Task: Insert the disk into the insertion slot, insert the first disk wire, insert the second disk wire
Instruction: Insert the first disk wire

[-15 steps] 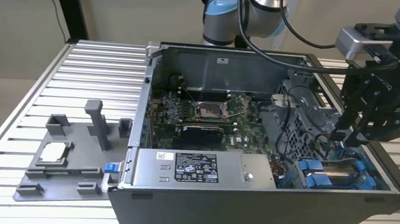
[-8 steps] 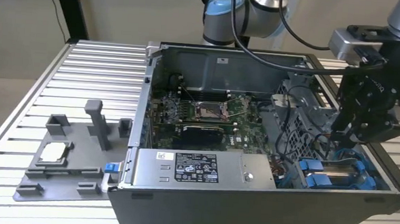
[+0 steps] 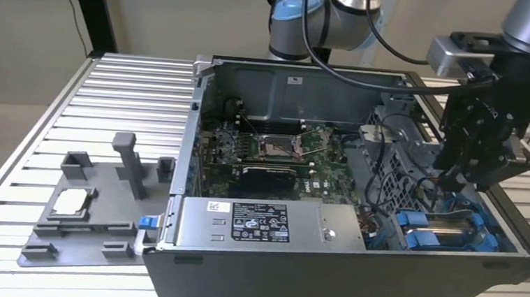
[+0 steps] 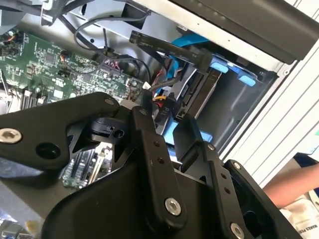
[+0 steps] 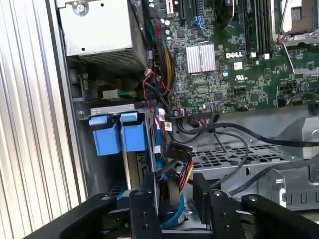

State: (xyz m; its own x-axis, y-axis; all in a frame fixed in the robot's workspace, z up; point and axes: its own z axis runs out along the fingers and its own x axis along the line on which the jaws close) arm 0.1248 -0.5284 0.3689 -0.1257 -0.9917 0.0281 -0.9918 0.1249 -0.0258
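The disk sits in its bright blue carrier (image 3: 432, 232) inside the insertion slot, at the case corner on the exterior view's right. In the first wrist view the carrier's blue tabs (image 5: 119, 135) lie under the slot's metal rim (image 5: 112, 107). My gripper (image 3: 463, 182) hangs in the case just above that bay, beside the perforated drive cage (image 3: 403, 158). Its fingers stand apart, so the gripper (image 5: 175, 183) is open. A black connector with red and yellow wires (image 5: 177, 157) and a blue cable (image 5: 172, 215) pass between them. In the second wrist view the gripper (image 4: 164, 124) hovers over the same wires.
The grey power-supply box (image 3: 260, 222) lies along the case front and the motherboard (image 3: 265, 148) fills the middle. Loose black cables (image 5: 234, 144) cross the cage. A grey fixture tray (image 3: 93, 206) rests on the slatted table (image 3: 128, 97). A person's hand (image 4: 294, 184) is outside the case.
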